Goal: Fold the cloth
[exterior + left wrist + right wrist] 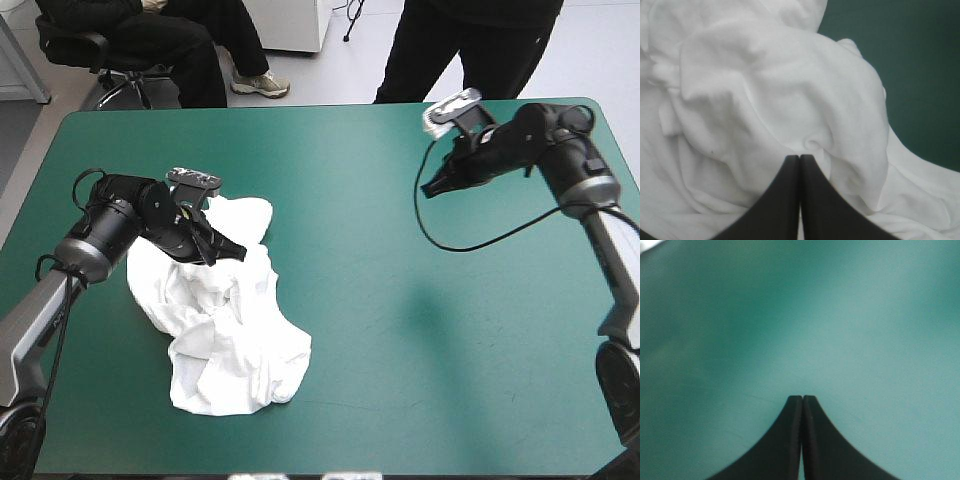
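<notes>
Under the left gripper (238, 251), the T-shirt (230, 350) lies crumpled on the teal-green cover (420, 350); that arm slants down over its far part, closed on nothing. Well right of the T-shirt, the right gripper (428, 188) angles downward, closed and empty.

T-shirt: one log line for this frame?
T-shirt: crumpled heap, table left half | left gripper: shut, empty, over T-shirt | right gripper: shut, empty, over bare table | fold: not started

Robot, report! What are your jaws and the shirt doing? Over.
Left jaws shut, empty, over crumpled white cloth T-shirt. Right jaws shut, empty, over teal-green table cover. Nothing in the way.
</notes>
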Robot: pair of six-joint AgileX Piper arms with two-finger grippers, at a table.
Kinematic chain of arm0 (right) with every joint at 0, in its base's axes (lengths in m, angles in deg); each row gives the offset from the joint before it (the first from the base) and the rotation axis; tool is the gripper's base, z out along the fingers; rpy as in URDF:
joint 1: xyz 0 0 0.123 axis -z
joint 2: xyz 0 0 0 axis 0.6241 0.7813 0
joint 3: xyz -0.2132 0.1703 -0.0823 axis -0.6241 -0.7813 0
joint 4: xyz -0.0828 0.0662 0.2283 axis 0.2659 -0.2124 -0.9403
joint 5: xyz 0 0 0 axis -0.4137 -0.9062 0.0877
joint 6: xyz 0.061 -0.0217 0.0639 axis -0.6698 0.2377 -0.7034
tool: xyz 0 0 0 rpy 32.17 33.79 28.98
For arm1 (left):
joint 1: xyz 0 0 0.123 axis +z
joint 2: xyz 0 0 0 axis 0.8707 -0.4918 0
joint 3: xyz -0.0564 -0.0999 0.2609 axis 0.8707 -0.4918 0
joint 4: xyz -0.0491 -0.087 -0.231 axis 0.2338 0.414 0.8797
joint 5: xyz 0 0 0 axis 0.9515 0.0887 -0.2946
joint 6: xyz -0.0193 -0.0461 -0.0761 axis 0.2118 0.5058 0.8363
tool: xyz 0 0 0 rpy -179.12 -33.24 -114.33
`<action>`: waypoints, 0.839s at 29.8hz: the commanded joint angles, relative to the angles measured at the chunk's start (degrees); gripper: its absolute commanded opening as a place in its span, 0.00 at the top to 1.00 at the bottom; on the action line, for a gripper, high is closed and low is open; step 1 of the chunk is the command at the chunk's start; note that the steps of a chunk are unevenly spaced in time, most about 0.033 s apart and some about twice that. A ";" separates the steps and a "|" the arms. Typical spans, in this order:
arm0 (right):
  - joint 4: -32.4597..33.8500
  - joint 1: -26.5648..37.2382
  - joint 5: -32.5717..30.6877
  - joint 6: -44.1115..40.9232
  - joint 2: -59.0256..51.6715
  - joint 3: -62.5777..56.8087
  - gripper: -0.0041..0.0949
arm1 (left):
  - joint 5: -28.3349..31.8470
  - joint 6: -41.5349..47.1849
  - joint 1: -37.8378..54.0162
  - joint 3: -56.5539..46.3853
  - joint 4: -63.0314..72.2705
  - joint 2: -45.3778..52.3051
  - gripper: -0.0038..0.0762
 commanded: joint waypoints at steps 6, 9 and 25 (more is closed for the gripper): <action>6.83 6.98 -1.20 -2.25 -13.10 0.62 0.97 | 0.07 0.54 -0.05 3.38 0.91 2.02 0.97; 8.66 6.98 -1.10 -3.70 -17.44 -3.53 0.97 | -0.45 0.54 -0.05 3.76 0.91 2.02 0.97; 11.51 6.98 3.11 -6.78 -37.71 -23.66 0.97 | -2.81 1.72 -0.05 5.68 0.17 4.94 0.97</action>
